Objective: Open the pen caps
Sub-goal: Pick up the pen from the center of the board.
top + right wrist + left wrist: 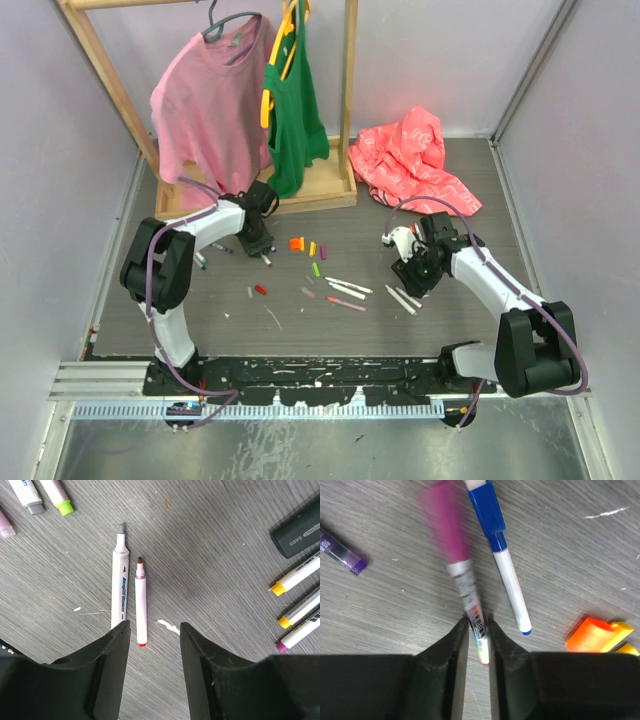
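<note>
My left gripper point(477, 622) is shut on a white-barrelled pen point(470, 592) whose magenta cap point(445, 522) is on and blurred. A blue-capped pen point(507, 575) lies just right of it. Loose orange point(590, 635) and yellow point(622, 630) caps lie at the right. In the top view the left gripper point(258, 240) is near the wooden rack. My right gripper point(154, 627) is open and empty above two uncapped pens, a grey-tipped marker point(120, 587) and a thin red-tipped pen point(141, 600). In the top view the right gripper point(412, 272) is right of centre.
Loose caps point(296, 243) and several pens point(345, 290) are scattered mid-table. A black highlighter point(295, 530) and yellow-ended pens point(295, 575) lie to the right of my right gripper. A wooden clothes rack point(300, 195) with pink and green shirts stands behind, beside a crumpled red garment point(415, 160).
</note>
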Controlling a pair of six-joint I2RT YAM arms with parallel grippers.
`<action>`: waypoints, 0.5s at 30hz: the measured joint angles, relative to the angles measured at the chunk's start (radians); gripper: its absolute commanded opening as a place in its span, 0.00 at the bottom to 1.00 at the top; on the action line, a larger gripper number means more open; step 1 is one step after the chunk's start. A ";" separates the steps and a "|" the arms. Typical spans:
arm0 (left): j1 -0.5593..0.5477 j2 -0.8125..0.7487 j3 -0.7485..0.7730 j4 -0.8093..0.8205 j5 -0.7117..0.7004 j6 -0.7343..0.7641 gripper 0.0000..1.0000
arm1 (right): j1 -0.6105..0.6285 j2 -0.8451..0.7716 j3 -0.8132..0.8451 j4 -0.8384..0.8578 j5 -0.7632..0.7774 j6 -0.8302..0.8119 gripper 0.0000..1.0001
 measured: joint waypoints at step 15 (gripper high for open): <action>0.010 -0.057 -0.069 -0.011 0.026 0.021 0.00 | 0.000 0.000 0.000 -0.001 -0.003 -0.001 0.51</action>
